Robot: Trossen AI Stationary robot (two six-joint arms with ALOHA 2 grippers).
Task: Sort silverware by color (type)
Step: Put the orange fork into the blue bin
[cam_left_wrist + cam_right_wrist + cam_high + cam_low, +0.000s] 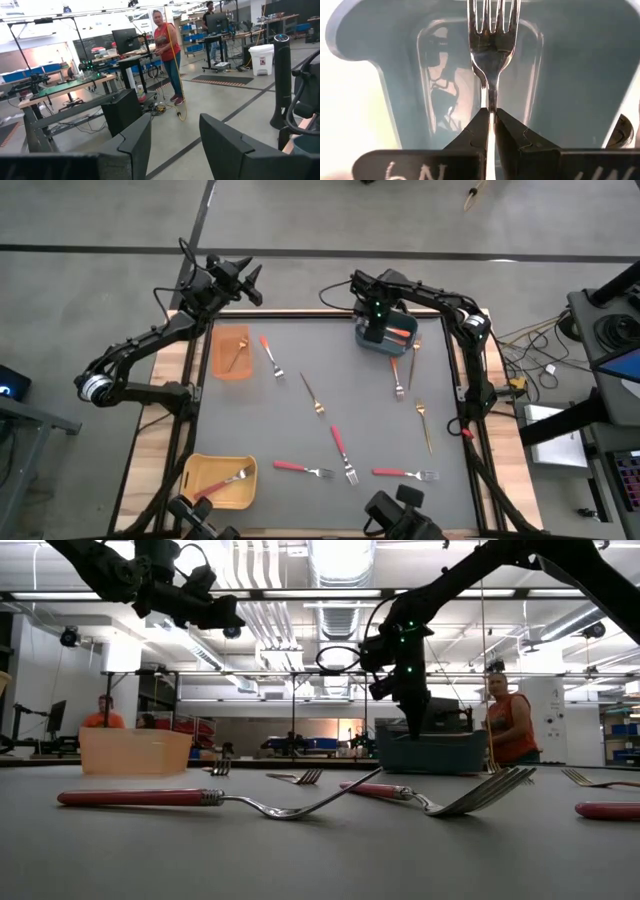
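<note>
A polished, mirror-bright silver metal fork (492, 47) hangs over the glossy, smooth blue-grey plastic bin (580, 85). Beside that bin lies the matt grey table mat (300, 435), framed by pale raw wood (160, 430).

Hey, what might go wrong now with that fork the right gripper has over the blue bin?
The right gripper pinches the fork only at its thin neck, so it may swivel or slip. The blue bin already holds an orange-handled fork; the new one might land across it and stick out.
</note>
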